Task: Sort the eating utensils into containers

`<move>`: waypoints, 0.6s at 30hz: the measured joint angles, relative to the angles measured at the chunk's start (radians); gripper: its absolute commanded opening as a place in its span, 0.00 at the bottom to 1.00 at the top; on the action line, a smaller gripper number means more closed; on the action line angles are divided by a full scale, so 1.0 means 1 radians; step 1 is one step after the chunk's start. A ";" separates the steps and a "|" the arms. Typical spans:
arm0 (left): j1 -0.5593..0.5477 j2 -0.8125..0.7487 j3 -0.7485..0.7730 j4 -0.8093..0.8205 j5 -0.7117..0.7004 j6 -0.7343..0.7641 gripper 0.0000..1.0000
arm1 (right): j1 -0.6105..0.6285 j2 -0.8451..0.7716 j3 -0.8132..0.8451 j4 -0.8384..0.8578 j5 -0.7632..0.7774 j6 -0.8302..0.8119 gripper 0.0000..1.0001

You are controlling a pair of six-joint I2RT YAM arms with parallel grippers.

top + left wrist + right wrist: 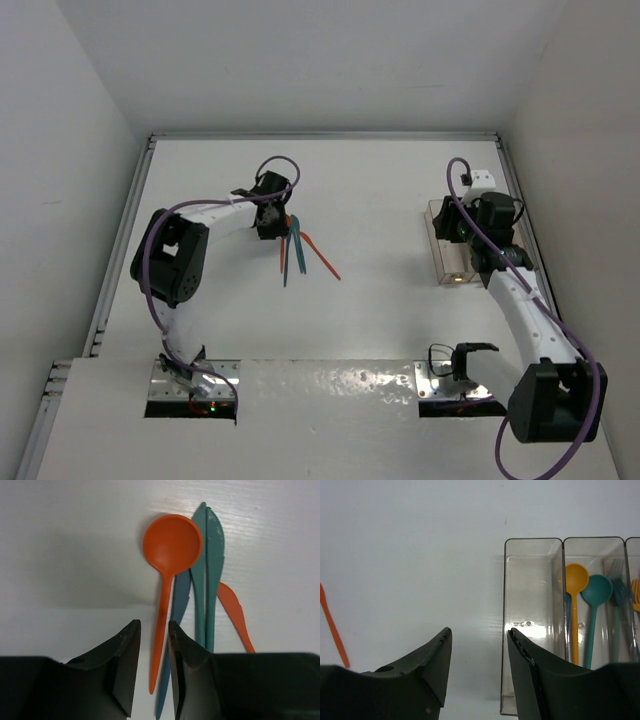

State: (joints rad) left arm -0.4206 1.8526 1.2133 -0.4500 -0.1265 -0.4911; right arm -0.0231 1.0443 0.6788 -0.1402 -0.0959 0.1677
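Several utensils lie in a fan on the white table [380,200]. In the left wrist view I see an orange spoon [172,542], a blue utensil [180,597], two teal knives [209,570] and an orange knife [231,611]. My left gripper [154,625] is open low over them, with the orange spoon's handle lying between its fingertips. The pile [297,250] sits just below the left gripper [270,222] in the top view. The clear containers [532,620] stand at the right. The left bin is empty, the middle holds a yellow-orange spoon [575,580] and a teal spoon [596,592], and the right holds forks [621,592]. My right gripper [479,632] is open and empty at the left bin's edge.
The container row [448,265] stands close to the right wall, partly under the right gripper [462,235]. White walls close in the table at the left, back and right. An orange utensil tip [332,630] shows at the left edge of the right wrist view.
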 measured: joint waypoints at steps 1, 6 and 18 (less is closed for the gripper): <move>0.000 0.013 0.007 -0.005 -0.010 -0.001 0.26 | 0.001 -0.008 -0.005 0.003 -0.011 0.006 0.48; 0.000 0.057 0.042 -0.021 -0.042 -0.004 0.24 | 0.002 -0.041 -0.033 0.010 -0.037 0.021 0.48; -0.007 0.091 0.063 -0.016 -0.052 -0.008 0.24 | 0.002 -0.049 -0.061 0.040 -0.066 0.046 0.49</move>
State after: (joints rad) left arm -0.4278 1.9434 1.2766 -0.4664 -0.1783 -0.4988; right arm -0.0216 0.9955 0.6182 -0.0998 -0.1623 0.2134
